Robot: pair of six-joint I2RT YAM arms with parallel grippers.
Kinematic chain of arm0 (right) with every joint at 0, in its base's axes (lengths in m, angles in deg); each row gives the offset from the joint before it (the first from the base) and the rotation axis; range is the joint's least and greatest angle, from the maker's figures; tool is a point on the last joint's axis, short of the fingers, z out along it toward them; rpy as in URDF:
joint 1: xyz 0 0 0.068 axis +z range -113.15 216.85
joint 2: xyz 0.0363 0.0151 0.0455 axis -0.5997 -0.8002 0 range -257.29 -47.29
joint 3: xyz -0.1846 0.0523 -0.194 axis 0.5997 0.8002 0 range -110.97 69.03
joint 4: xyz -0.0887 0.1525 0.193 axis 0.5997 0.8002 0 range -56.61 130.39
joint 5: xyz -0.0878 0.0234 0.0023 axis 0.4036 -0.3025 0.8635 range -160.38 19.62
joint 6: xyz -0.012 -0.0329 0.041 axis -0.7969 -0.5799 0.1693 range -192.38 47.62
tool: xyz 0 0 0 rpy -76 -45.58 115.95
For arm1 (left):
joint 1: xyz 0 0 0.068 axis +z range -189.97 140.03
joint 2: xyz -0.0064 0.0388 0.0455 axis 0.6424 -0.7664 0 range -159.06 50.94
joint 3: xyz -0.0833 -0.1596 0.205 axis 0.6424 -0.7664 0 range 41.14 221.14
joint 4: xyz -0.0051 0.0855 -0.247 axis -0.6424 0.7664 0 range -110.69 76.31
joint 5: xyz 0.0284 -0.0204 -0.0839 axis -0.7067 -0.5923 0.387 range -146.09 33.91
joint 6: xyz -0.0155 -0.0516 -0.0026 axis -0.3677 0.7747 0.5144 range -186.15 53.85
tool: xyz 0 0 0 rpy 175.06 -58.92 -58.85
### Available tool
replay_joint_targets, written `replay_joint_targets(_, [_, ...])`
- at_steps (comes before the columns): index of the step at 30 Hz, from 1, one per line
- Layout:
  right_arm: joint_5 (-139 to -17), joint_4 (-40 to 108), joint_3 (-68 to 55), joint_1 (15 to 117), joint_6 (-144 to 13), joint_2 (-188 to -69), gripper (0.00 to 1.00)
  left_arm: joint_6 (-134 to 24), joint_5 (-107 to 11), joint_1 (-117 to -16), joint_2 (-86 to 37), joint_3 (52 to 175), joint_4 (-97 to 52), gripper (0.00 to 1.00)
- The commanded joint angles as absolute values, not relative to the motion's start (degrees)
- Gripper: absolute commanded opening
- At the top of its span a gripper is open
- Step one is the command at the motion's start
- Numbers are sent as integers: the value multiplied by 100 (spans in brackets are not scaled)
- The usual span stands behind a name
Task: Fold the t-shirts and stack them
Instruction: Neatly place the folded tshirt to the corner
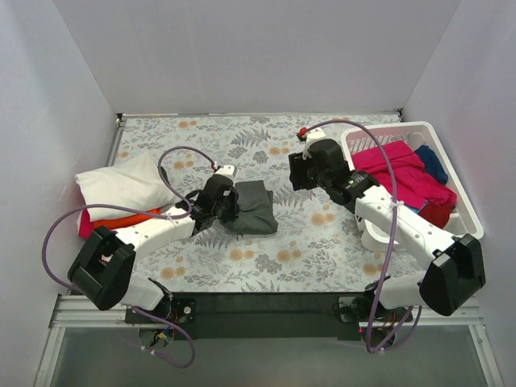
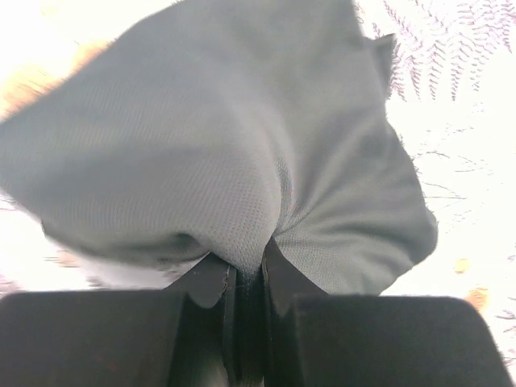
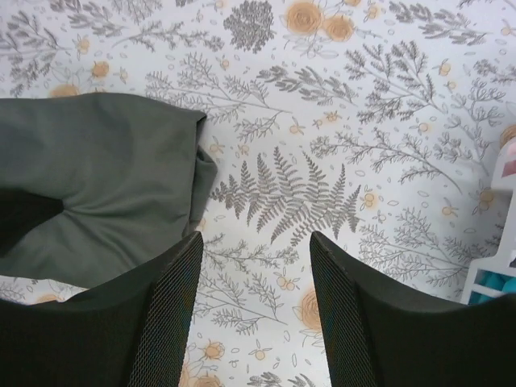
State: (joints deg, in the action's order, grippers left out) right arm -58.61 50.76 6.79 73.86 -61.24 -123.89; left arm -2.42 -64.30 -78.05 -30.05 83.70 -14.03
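Observation:
A folded dark grey t-shirt point(image 1: 256, 208) lies in the middle of the table. My left gripper point(image 1: 226, 203) is shut on its left edge; the left wrist view shows the grey cloth point(image 2: 242, 153) pinched between the jaws of my left gripper point(image 2: 246, 262). My right gripper point(image 1: 298, 171) is open and empty, hovering right of the grey shirt, which fills the left of the right wrist view point(image 3: 97, 185); there my right gripper point(image 3: 256, 242) stands over bare table. Folded white point(image 1: 121, 181), orange point(image 1: 129, 218) and magenta point(image 1: 85, 226) t-shirts are stacked at the left.
A white slatted basket point(image 1: 451, 173) at the right holds magenta point(image 1: 399, 173), navy point(image 1: 434, 161), maroon point(image 1: 435, 211) and teal shirts. White walls enclose the flower-patterned table point(image 1: 266, 258).

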Motion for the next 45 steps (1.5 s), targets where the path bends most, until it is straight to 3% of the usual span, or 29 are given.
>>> replay_joint_targets(1, [-6211, 5141, 330, 7122, -6411, -12445, 51, -1191, -6717, -7610, -2667, 8850, -470, 0])
replay_joint_targets(11, [-7442, 4807, -137, 6559, -6587, -12622, 52, -2132, -6181, -6810, -3088, 10167, 426, 0])
replay_joint_targets(25, [-8523, 4271, 548, 6146, -6579, -12103, 52, -3213, -5366, -4543, -2992, 11971, 1745, 0])
replay_joint_targets(33, [-8954, 4121, 672, 6146, -6499, -11963, 52, -3416, -5160, -3207, -2543, 11822, 1579, 0])
replay_joint_targets(45, [-9130, 4077, 768, 6146, -6491, -11743, 52, -3398, -6391, -2793, -2016, 11163, 894, 0])
